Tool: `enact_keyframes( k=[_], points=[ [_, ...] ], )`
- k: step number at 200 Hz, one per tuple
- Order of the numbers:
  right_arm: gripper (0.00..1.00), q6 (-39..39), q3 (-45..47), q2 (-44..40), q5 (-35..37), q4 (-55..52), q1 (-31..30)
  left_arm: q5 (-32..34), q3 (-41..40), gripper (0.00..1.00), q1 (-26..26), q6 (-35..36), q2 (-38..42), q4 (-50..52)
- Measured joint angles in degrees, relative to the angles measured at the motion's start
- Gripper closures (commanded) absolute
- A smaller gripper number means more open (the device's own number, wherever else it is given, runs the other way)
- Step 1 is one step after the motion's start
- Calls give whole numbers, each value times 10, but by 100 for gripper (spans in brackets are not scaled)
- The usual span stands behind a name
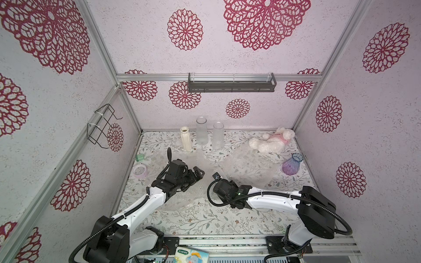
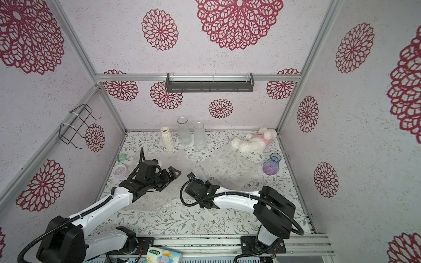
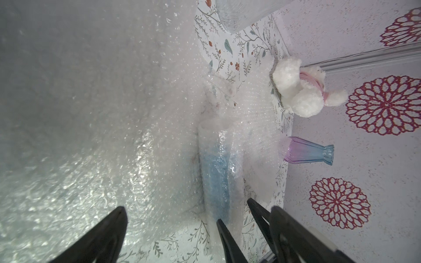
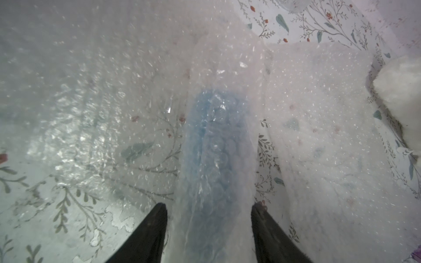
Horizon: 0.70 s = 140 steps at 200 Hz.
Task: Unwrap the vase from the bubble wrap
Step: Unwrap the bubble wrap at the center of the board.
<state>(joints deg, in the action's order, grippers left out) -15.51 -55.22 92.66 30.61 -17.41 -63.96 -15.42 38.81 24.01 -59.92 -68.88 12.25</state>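
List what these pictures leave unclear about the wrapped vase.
- Vase: a blue blur through bubble wrap in both wrist views; shape unreadable, one end cut off by the frame edge.
- Right gripper: fingers flank the vase in the right wrist view; wrap folds hide any contact.

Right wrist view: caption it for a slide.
Right gripper, jaws apart, straddling a blue vase rolled in clear, crinkly bubble wrap on a floral tabletop.

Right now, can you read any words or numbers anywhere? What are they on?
No text here can be read for certain.
Colourful packet at the near edge, in front of the arms, seen in both top views: a green label with small writing, too small and blurred to read.
Nothing else shows any writing, only flower and leaf patterns.
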Motion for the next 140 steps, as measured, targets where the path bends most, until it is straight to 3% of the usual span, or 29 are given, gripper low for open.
enact_keyframes(
  k=[35,54,101,140],
  points=[
    [63,0,3,1,12,-4,1,-14,0,0,0,-2,-5,-12],
    [70,-2,17,-17,7,0,8,-21,0,0,0,-2,-14,-14],
    [94,-17,72,-82,-35,35,68,-26,5,0,0,-1,-28,-15],
    [99,-33,113,-121,-80,68,115,-27,23,0,4,3,-44,-15]
  ],
)
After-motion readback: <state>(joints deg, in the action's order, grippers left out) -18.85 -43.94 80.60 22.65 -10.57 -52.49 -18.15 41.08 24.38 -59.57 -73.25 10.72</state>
